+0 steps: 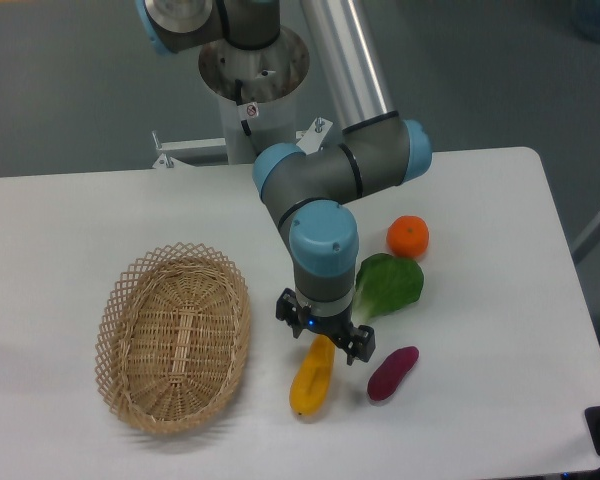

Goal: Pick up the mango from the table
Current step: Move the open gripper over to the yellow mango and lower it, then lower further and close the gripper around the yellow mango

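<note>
The mango (311,383) is an elongated yellow-orange fruit lying on the white table (480,330), just right of the basket. My gripper (325,345) points straight down over the mango's upper end, its dark fingers standing on either side of that end. The upper tip of the mango is hidden under the gripper. The fingers are open and still apart from the fruit. The mango rests on the table.
A woven wicker basket (175,335) stands at the left. A purple tuber (392,374) lies right of the mango. A green leafy vegetable (390,283) and a round orange tangerine (408,237) lie behind it. The arm's base (252,75) is at the back.
</note>
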Motion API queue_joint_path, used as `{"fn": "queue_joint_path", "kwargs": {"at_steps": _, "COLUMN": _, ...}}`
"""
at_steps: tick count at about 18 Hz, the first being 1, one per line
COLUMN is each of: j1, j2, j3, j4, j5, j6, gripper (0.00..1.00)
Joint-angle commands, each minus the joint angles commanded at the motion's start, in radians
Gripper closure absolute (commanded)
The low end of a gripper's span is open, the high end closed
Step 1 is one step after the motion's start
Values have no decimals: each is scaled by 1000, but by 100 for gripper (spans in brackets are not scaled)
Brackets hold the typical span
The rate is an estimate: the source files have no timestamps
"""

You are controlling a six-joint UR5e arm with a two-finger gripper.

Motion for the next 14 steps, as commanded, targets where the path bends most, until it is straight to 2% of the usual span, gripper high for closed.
{"fn": "queue_joint_path", "kwargs": {"at_steps": 4, "j1": -9, "j2": -12, "j3": -9, "j4": 26, "j5": 2, "j6": -29, "gripper": 0}}
{"fn": "queue_joint_path", "kwargs": {"at_steps": 7, "j1": -25, "j2": -32, "j3": -9, "j4": 71, "j5": 3, "j6": -95, "gripper": 0}}
{"fn": "queue_joint_path", "kwargs": {"at_steps": 14, "j1": -28, "j2": -43, "j3": -9, "j4": 81, "j5": 46, "j6": -100, "gripper": 0}}
